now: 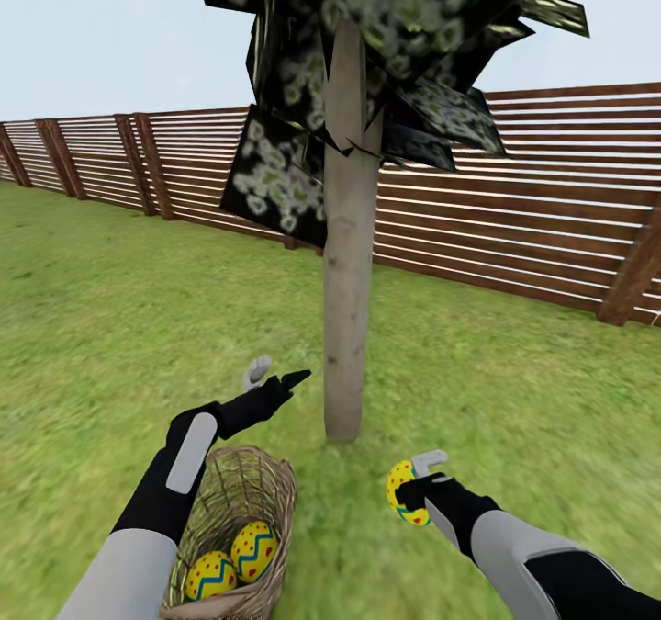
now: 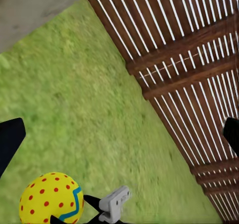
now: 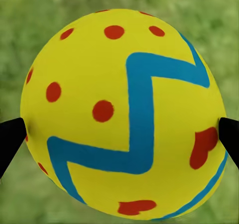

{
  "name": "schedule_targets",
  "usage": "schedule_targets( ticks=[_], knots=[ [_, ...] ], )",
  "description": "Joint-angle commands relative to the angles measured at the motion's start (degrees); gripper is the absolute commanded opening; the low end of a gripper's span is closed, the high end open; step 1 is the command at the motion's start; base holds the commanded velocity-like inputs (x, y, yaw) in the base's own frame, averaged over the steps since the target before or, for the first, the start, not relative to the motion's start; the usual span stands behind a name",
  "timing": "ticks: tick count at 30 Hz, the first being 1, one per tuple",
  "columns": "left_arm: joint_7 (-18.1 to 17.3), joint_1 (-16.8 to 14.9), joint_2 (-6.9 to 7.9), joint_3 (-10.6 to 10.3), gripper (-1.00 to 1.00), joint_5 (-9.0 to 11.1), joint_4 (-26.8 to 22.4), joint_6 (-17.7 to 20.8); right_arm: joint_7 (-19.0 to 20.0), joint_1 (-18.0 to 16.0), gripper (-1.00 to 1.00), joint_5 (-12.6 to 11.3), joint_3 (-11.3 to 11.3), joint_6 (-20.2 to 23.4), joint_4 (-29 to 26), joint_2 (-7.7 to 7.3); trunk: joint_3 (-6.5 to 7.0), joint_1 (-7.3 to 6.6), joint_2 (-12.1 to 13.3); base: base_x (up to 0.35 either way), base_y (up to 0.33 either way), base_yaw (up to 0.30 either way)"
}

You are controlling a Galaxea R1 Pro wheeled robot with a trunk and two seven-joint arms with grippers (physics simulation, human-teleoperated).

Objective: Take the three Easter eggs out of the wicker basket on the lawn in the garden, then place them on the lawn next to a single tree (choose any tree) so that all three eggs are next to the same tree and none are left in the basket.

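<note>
The right hand [image 1: 418, 491] grips one yellow Easter egg [image 1: 401, 491] with blue zigzags and red dots above the lawn [image 1: 110, 326] beside the tree [image 1: 349, 326]. Two matching eggs [image 1: 231, 560] lie in the wicker basket [image 1: 275, 501]. The left hand [image 1: 275, 377] hovers released.

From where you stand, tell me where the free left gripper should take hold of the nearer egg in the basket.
Probably across the middle of the egg, coming straight down from above. It lies deep in the wicker basket, whose woven wall blocks any sideways approach, with the second egg touching it. The left gripper, fingers open, hovers just beyond the rim.
</note>
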Motion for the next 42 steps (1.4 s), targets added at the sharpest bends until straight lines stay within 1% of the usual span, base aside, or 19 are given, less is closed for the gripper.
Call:
schedule_targets(
  ticks=[1,3,4,8,10,13,15,16,18,19,20,21,23,26,29,31,33,34,42],
  knots=[
    [-0.2,0.0,-0.10,-0.3,1.00,0.0,-0.3,0.5,-0.1,0.0,-1.00,0.7,0.3,0.3,-0.1,0.07,-0.24,0.22,-0.4,0.000,0.000,0.000],
    [-0.2,-0.1,-0.15,-3.0,1.00,0.1,-0.8,0.5,-0.2,0.0,-1.00,0.5,0.3,0.3,-0.2,0.12,-0.60,0.66,-1.2,0.000,0.000,0.000],
    [-0.2,0.0,-0.37,-3.6,1.00,0.1,-0.9,0.4,-0.2,0.0,-1.00,0.4,0.2,0.3,-0.2,0.13,-0.78,0.88,-1.6,0.000,0.000,0.000],
    [-0.2,0.0,-1.31,-4.2,1.00,0.5,-0.9,0.4,-0.3,0.0,-1.00,0.1,0.0,0.4,-0.4,0.13,-1.49,1.75,-3.2,0.000,0.000,0.000],
    [-0.2,0.0,-1.35,-5.3,1.00,1.8,-1.0,0.4,-0.3,0.0,-1.00,0.1,-0.1,0.4,-0.4,0.13,-1.85,2.19,-4.0,0.000,0.000,0.000],
    [-0.1,0.0,-1.37,-10.3,1.00,6.4,-3.9,0.4,-1.2,0.0,-1.00,0.1,-0.1,0.4,-0.4,0.64,-2.39,2.85,-5.3,0.000,0.000,0.000],
    [0.0,0.0,-1.33,-13.1,1.00,7.3,-6.7,0.4,-3.6,0.0,-1.00,0.1,0.0,0.4,-0.4,2.04,-2.75,3.29,-6.1,0.000,0.000,0.000],
    [0.0,0.0,-1.34,-13.6,1.00,7.4,-7.7,0.5,-4.4,0.0,-1.00,0.1,-0.1,0.4,-0.4,2.35,-2.93,3.51,-6.5,0.000,0.000,0.000],
    [-0.1,0.0,-1.36,-14.0,1.00,7.6,-8.6,0.5,-4.8,0.0,-1.00,0.0,-0.1,0.5,-0.4,2.52,-3.29,3.95,-7.3,0.000,0.000,0.000],
    [-0.1,0.0,-1.36,-14.2,1.00,8.6,-9.4,0.5,-4.9,0.0,-1.00,0.0,-0.1,0.5,-0.4,2.56,-3.47,4.17,-7.7,0.000,0.000,0.000],
    [-0.1,0.0,-1.32,-14.2,1.00,10.9,-10.0,0.6,-4.9,0.0,-1.00,0.0,-0.1,0.5,-0.4,2.58,-3.65,4.39,-8.1,0.000,0.000,0.000],
    [-0.1,0.0,-1.32,-14.3,1.00,11.9,-10.2,0.6,-4.9,0.0,-1.00,0.1,-0.1,0.5,-0.4,2.59,-3.83,4.61,-8.5,0.000,0.000,0.000],
    [-0.2,0.0,-1.39,-14.4,1.00,12.9,-10.4,0.5,-4.9,0.0,-1.00,0.1,-0.1,0.5,-0.4,2.70,-4.19,5.05,-9.3,0.000,0.000,0.000],
    [-0.2,-0.1,-2.07,-15.6,1.00,13.8,-12.1,0.3,-4.9,0.0,-1.00,0.0,-0.1,0.5,-0.4,2.63,-4.72,5.71,-10.5,0.000,0.000,0.000],
    [-0.2,-0.1,-1.92,-15.9,1.00,16.4,-13.0,0.5,-4.9,0.0,-1.00,0.1,-0.2,0.4,-0.3,2.73,-5.26,6.37,-11.7,0.000,0.000,0.000],
    [-0.2,-0.1,-1.87,-16.1,1.00,16.9,-13.1,0.5,-4.9,0.0,-1.00,0.1,-0.2,0.3,-0.3,2.79,-5.62,6.81,-12.5,0.000,0.000,0.000],
    [-0.2,-0.1,-1.92,-18.7,1.00,17.2,-13.2,0.4,-4.9,0.0,-1.00,0.1,-0.1,0.3,-0.1,2.85,-5.98,7.25,-13.3,0.000,0.000,0.000],
    [-0.2,0.0,-1.96,-19.4,1.00,17.2,-13.2,0.4,-4.9,0.0,-1.00,0.1,-0.1,0.2,-0.1,2.82,-6.16,7.46,-13.7,0.000,0.000,0.000],
    [-0.2,0.0,-1.98,-19.8,1.00,18.0,-13.2,0.4,-4.9,0.0,-1.00,0.1,-0.1,0.1,-0.1,2.77,-7.60,9.22,-16.9,0.000,0.000,0.000]
  ],
)
